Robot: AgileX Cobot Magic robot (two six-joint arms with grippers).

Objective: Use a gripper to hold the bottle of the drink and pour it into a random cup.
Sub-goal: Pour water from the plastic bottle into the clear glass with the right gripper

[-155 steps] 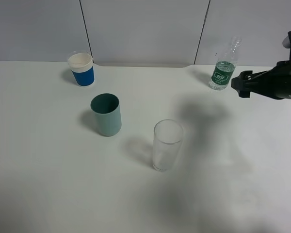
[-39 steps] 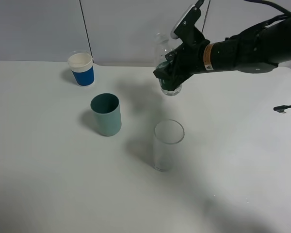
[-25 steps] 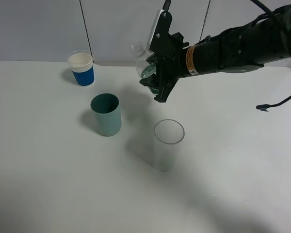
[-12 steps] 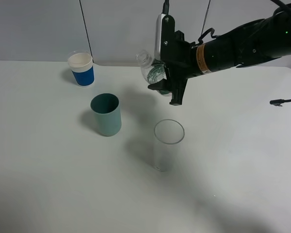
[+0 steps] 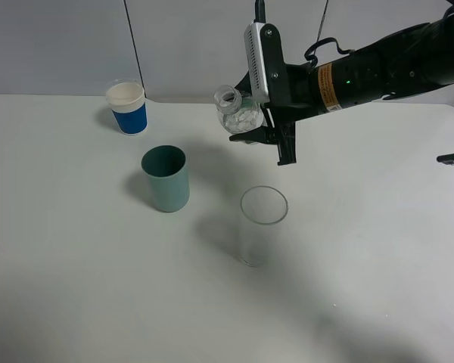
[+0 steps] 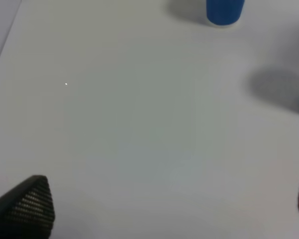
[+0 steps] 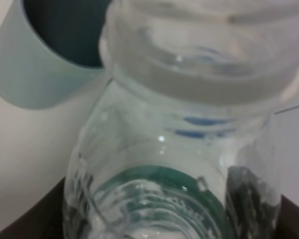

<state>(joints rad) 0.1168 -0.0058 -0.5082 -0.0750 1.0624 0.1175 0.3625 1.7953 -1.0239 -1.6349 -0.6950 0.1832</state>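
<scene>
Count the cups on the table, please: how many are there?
3. The blue paper cup stands at the back left, the teal cup nearer, left of the middle, the glass nearest, in front of the held bottle. None seems hidden.

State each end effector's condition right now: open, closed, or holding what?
Left end effector: open, holding nothing.
Right end effector: closed on the bottle.

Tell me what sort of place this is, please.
Probably a robot test bench in a lab: a white table against a plain panelled wall, a black robot arm holding a bottle, and three cups.
</scene>
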